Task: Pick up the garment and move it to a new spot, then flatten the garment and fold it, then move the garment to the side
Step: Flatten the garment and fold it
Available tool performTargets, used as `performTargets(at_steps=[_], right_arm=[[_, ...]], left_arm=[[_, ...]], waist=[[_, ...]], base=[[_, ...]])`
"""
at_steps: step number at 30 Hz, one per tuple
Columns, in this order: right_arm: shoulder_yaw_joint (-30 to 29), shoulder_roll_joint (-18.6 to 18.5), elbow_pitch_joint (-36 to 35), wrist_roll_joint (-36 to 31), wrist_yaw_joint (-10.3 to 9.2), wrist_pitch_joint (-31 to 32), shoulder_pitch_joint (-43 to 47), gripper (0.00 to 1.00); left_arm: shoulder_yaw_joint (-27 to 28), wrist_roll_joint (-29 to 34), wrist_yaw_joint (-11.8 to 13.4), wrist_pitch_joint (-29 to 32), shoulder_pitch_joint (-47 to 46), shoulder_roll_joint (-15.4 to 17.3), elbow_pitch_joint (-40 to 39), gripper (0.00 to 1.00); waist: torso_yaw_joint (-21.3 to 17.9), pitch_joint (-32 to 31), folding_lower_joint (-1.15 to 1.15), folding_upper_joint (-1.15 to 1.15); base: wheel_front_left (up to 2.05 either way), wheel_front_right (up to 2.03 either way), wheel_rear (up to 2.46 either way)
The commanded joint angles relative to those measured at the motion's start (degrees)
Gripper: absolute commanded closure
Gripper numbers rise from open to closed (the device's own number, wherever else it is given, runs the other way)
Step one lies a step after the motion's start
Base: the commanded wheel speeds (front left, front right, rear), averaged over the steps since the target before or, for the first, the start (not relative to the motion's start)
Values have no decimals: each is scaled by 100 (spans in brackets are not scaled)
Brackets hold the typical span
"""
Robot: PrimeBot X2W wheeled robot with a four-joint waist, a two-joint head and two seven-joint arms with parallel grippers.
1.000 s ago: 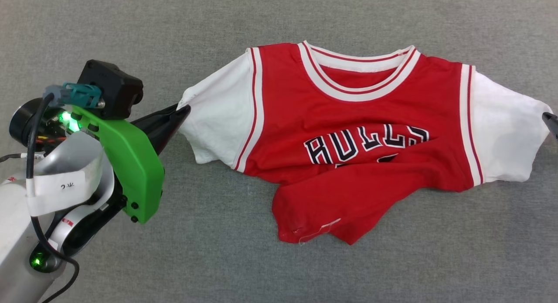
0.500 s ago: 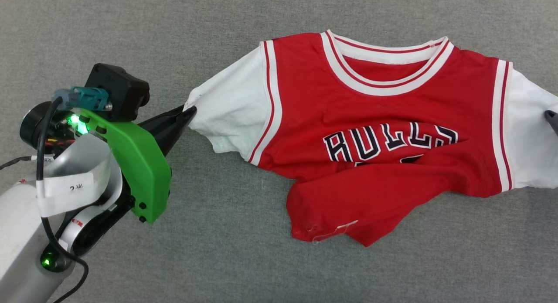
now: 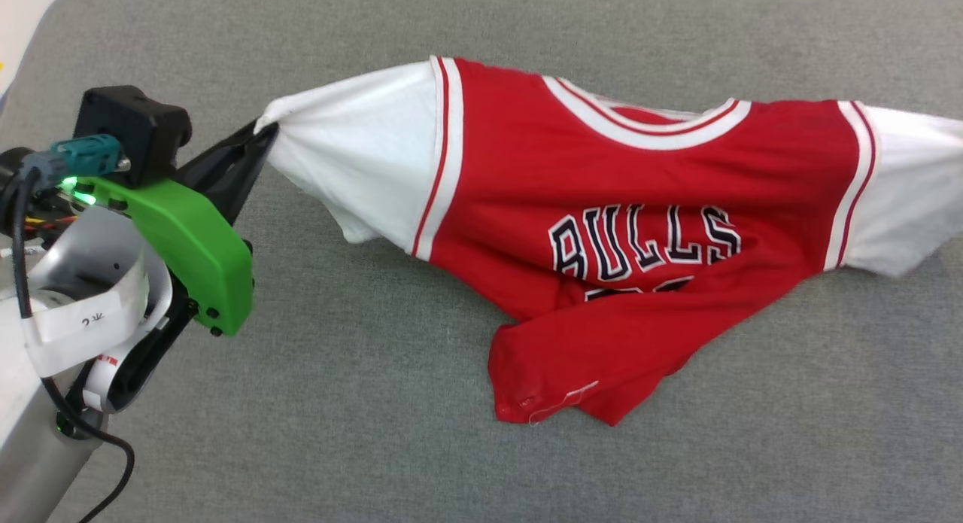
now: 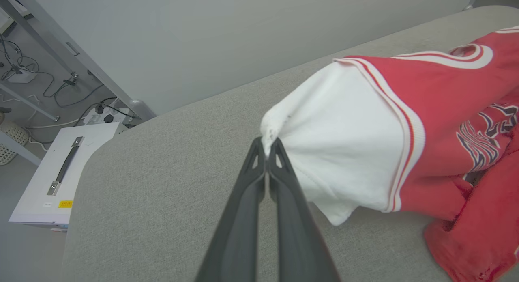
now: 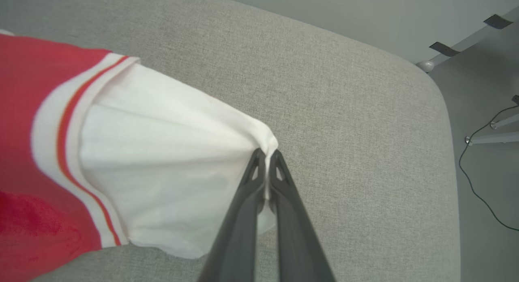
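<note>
The garment (image 3: 602,184) lies across the grey padded surface (image 3: 361,418) with its long axis running sleeve to sleeve, left to right before the robot. The collar points to the far edge and the crumpled red hem (image 3: 557,387) sags towards the robot. Both white sleeves are drawn taut.

The left gripper (image 3: 263,128) reaches in from the lower left, its pale forearm angled up and its green wrist cover (image 3: 188,244) tilted. Its dark fingers are pinched together on the tip of the left sleeve (image 3: 361,154). The right gripper (image 5: 267,152) is likewise clenched on the tip of the right sleeve (image 5: 162,168).

Black letters outlined in white read "BULLS" (image 3: 643,241); the number beneath is folded under. A white strap (image 3: 83,320) on the left arm carries small marks I cannot read.
</note>
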Motion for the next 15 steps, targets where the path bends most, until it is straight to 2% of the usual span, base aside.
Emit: performTargets(at_steps=[1,15], right_arm=[[-6,-112,-91,13,-3,-77,-142,100],[-234,-379,-738,377,-3,-551,-842,100]], left_arm=[[85,74,62,-116,90,36,37,100],[738,233,285,-905,1,235,17,100]], waist=[[-135,-449,0,68],[-219,-1329,0,68]], base=[[0,0,0],[0,0,0]])
